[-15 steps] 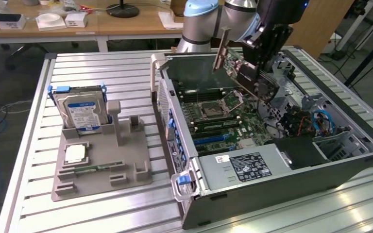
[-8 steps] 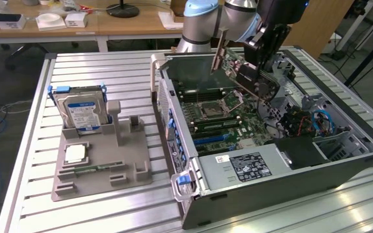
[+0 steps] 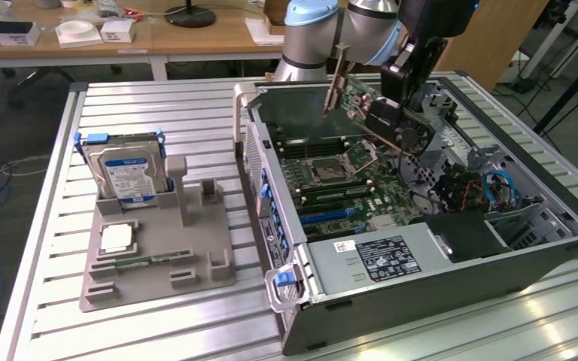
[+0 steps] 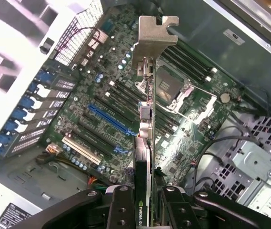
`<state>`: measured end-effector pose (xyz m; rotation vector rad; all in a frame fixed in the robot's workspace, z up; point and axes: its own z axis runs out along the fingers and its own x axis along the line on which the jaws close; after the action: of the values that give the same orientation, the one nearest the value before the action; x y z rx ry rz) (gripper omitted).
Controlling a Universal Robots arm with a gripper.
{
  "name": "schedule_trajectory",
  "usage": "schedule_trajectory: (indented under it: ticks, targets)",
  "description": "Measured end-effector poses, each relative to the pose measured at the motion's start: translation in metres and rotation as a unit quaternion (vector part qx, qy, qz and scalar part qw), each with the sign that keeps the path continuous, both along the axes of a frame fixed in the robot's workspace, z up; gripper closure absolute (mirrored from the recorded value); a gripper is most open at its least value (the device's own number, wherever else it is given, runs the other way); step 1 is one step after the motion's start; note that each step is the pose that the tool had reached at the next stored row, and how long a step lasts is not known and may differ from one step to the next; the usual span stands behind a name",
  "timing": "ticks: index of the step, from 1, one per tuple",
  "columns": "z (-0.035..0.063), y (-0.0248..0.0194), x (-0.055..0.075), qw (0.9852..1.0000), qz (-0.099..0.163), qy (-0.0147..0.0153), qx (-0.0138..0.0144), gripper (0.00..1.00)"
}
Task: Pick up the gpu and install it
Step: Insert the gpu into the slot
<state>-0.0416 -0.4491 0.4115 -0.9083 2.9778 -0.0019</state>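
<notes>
The gripper (image 4: 147, 206) has its fingers (image 4: 121, 210) clamped on the gpu (image 4: 146, 119), holding it edge-on above the motherboard (image 3: 354, 180) inside the open computer case (image 3: 450, 289). The case lies on the bench (image 3: 148, 105), toward the exterior view's right edge.

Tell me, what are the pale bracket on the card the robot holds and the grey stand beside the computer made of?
The pale bracket on the thin dark gpu card looks like bare sheet metal: silvery, thin, with a bent tab. The grey blocky stand looks like matte plastic: dull, even colour, no glare.
</notes>
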Motion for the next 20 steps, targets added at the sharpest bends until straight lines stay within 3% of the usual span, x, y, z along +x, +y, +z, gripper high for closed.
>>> schedule_trajectory:
  ticks: [7,15,18,20]
  targets:
    - [0.0,0.0,0.0001,0.9993,0.037,0.0,0.0,0.74]
    - [0.0,0.0,0.0002,0.9968,0.079,0.0,0.0,0.74]
    - [0.0,0.0,0.0003,0.9903,0.139,0.0,0.0,0.74]
    - [0.0,0.0,0.0004,0.9888,0.149,0.0,0.0,0.74]
